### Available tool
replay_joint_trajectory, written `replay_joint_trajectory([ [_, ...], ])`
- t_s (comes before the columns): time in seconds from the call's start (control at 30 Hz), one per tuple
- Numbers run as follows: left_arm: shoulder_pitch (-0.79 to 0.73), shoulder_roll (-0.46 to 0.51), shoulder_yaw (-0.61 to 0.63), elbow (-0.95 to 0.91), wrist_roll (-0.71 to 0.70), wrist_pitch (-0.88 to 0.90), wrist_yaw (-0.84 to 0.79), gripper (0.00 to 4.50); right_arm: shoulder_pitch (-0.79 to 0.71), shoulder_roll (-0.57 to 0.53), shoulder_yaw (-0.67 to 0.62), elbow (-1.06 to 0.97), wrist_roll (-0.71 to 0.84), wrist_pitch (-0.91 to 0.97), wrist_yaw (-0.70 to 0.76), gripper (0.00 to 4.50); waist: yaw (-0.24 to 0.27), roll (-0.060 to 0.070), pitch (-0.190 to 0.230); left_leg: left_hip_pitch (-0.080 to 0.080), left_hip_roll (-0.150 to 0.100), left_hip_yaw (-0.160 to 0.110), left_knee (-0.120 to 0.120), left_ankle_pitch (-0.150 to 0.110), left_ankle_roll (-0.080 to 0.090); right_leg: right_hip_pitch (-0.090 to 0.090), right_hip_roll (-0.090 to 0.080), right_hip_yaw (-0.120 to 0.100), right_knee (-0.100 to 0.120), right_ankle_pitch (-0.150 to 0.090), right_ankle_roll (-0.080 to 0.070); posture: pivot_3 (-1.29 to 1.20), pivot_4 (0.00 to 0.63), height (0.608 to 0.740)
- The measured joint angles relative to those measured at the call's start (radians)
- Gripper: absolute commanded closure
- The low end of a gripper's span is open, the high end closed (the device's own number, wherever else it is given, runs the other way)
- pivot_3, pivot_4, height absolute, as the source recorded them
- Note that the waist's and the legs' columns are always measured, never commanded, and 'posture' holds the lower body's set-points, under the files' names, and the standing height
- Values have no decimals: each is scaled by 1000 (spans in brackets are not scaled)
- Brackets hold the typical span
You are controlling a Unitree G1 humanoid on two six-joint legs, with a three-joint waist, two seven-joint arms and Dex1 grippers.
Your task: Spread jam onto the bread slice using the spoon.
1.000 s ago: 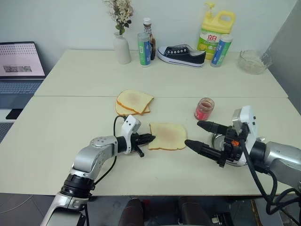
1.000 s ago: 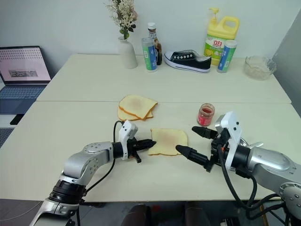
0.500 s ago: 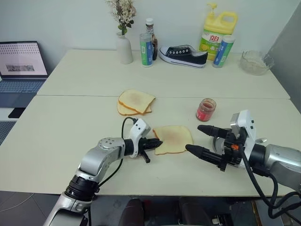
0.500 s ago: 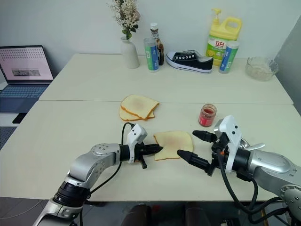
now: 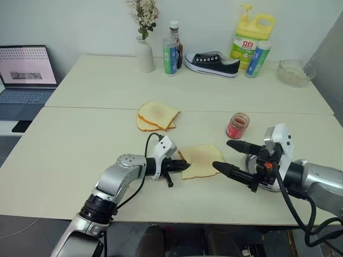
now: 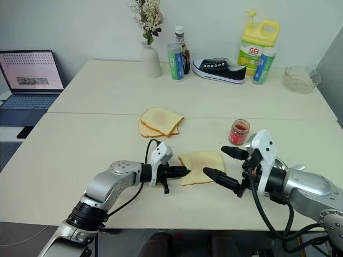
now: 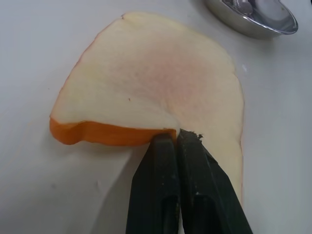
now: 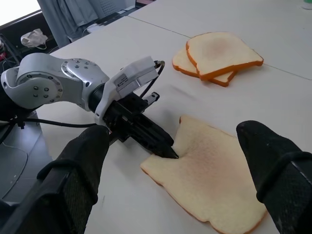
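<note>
from the head views, the left arm reaches low across the pale worktop [image 5: 80, 144], forearm nearly flat, its left pincer [image 5: 185, 166] pressed together and pointing toward the robot's right, tips touching the near left edge of the bread slice [image 5: 202, 159]. the slice, buckled at its left edge, lies at the middle of the worktop with a faint reddish smear in its centre. the right arm comes in from the right, held a little above the surface, its right pincer [image 5: 224, 156] spread wide with nothing between the fingers, tips aimed at the slice's right edge. the jam [image 5: 236, 126] sits in its small glass jar behind that pincer, apart from the slice. two toasted slices [image 5: 156, 115] are stacked farther back.

in the left wrist view, the two black fingers [image 7: 165, 195] lie tight against each other, their tips at the slice's orange crust edge. a round steel dish [image 7: 253, 19] lies beyond the slice, with the spoon [image 7: 243, 7] in it.

in the right wrist view, the right arm's fingers [image 8: 80, 170] stand far apart on either side of the slice, and the left pincer's shut tips pinch the slice partway along its edge.
</note>
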Motion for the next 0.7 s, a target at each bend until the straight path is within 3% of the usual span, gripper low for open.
replay_joint_trajectory([
  [0.4, -30, -72, 7, 86, 44, -65, 53, 4471, 26, 0, 15, 0, -40, -17, 7, 0, 4, 0, 0, 1, 0, 1, 1, 0, 0, 0, 0, 0, 0, 1, 5, 0, 150, 740],
  [0.7, -13, -39, 24, 32, 25, -23, 45, 1676, 53, -1, 14, 0, -47, -27, 21, 0, 0, 0, 0, 1, 0, 1, 0, 0, 0, 0, 0, 1, 0, 1, 4, 0, 150, 740],
])
